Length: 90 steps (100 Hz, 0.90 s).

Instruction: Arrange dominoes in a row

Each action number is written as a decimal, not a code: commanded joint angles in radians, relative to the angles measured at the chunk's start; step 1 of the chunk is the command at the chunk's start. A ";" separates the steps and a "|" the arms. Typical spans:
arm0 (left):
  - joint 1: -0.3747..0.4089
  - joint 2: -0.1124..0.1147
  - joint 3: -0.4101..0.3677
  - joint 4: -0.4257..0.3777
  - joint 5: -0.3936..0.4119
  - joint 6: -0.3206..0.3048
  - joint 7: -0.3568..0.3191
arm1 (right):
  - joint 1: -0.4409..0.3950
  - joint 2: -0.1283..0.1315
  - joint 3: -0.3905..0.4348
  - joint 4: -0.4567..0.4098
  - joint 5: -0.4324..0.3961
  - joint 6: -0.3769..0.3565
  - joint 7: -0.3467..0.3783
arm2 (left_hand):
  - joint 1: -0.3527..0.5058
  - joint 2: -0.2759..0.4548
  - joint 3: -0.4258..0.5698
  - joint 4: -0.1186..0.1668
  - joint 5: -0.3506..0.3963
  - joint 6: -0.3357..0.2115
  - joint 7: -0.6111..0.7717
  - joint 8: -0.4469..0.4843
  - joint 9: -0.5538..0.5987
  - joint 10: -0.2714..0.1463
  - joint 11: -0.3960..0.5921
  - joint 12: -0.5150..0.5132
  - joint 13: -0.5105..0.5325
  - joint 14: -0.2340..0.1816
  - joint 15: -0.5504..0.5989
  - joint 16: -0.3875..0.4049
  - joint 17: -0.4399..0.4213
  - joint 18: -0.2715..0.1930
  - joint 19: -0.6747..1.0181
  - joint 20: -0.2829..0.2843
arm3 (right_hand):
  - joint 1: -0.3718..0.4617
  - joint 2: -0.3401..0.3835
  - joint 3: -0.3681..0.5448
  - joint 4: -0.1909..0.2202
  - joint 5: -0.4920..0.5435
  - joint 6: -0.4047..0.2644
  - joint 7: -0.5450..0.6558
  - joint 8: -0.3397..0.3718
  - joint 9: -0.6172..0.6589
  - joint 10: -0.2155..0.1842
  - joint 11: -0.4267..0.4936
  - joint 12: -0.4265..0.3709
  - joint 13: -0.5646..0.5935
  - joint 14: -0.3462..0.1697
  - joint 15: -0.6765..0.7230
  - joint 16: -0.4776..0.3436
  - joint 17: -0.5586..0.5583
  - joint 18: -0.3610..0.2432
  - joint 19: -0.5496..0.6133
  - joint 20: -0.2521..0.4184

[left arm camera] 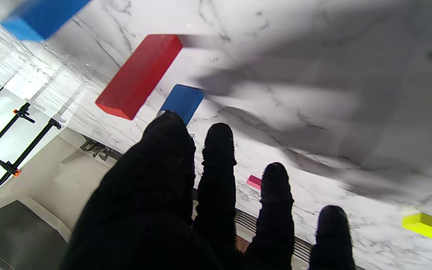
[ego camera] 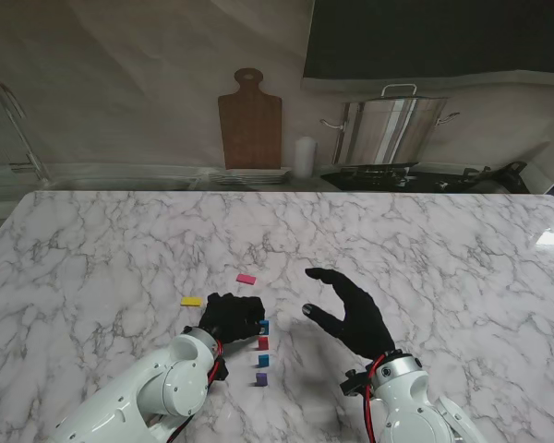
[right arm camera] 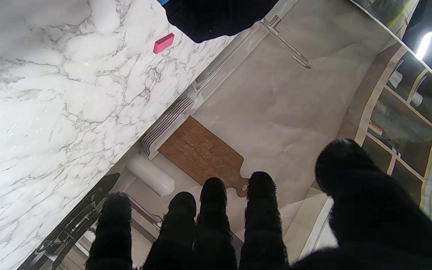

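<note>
A short row of small upright coloured domino blocks (ego camera: pixel 262 351) is seen on the white marble tabletop (ego camera: pixel 443 240). The black-gloved left hand (ego camera: pixel 231 316) touches its far blue block (ego camera: pixel 264 326); whether pinched cannot be told. The black-gloved right hand (ego camera: pixel 349 309) is held spread, empty.

In the left wrist view, one blue domino (left arm camera: pixel 39 17) is blurred and cut off at the frame's 11 o'clock corner. Another blue domino (left arm camera: pixel 183 100) is partly hidden by the left hand (left arm camera: pixel 186 210); contact cannot be told. In the stand view, the purple domino (ego camera: pixel 260 378) is too small for detail.
</note>
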<state>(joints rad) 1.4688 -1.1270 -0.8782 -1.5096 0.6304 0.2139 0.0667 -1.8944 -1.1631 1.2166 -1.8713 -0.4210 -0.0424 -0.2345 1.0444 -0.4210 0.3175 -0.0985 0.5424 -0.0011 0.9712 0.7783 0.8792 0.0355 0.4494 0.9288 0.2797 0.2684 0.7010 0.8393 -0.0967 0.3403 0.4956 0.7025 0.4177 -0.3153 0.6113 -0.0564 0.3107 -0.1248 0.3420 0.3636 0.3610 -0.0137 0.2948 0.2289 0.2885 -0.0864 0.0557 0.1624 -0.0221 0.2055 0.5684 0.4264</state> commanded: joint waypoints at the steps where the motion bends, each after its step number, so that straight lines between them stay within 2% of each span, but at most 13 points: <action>1: 0.001 0.001 0.001 -0.005 0.003 -0.003 -0.016 | -0.004 -0.001 -0.001 -0.001 -0.002 0.007 0.000 | 0.059 0.038 -0.005 0.044 -0.005 -0.021 0.017 0.021 -0.024 -0.015 0.008 0.016 -0.023 -0.003 -0.003 0.011 -0.015 -0.013 -0.019 0.025 | 0.025 0.023 0.020 0.023 -0.015 -0.011 0.011 0.013 -0.008 -0.004 0.013 0.007 0.021 -0.018 -0.006 -0.011 0.002 -0.002 0.009 0.013; 62: 0.007 0.005 -0.004 -0.013 0.012 0.001 -0.027 | -0.004 -0.001 -0.001 -0.002 -0.001 0.007 0.001 | 0.062 0.038 -0.002 0.044 -0.015 -0.022 0.000 0.010 -0.040 -0.013 0.004 0.019 -0.030 -0.001 -0.006 0.012 -0.015 -0.015 -0.030 0.034 | 0.028 0.021 0.022 0.024 -0.016 -0.010 0.011 0.013 -0.007 -0.003 0.013 0.007 0.021 -0.016 -0.006 -0.011 0.002 -0.001 0.009 0.013; 90: 0.007 0.007 -0.005 -0.017 0.015 0.002 -0.036 | -0.004 -0.001 0.000 -0.002 0.000 0.007 0.001 | 0.053 0.029 -0.003 0.044 -0.023 0.001 -0.088 -0.076 -0.056 -0.008 -0.013 0.016 -0.039 0.000 -0.012 0.011 -0.015 -0.016 -0.041 0.042 | 0.027 0.020 0.023 0.023 -0.016 -0.011 0.011 0.013 -0.009 -0.002 0.013 0.007 0.022 -0.016 -0.005 -0.011 0.002 -0.001 0.010 0.013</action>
<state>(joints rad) 1.4753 -1.1206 -0.8844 -1.5229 0.6446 0.2143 0.0494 -1.8947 -1.1631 1.2164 -1.8721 -0.4214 -0.0412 -0.2342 1.0555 -0.4204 0.3173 -0.0759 0.5446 -0.0010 0.9085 0.7328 0.8547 0.0352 0.4472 0.9315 0.2697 0.2684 0.6955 0.8393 -0.0967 0.3393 0.4760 0.7178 0.4177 -0.3153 0.6113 -0.0564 0.3107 -0.1248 0.3420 0.3636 0.3610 -0.0137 0.2948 0.2289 0.2886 -0.0864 0.0558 0.1624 -0.0221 0.2057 0.5684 0.4264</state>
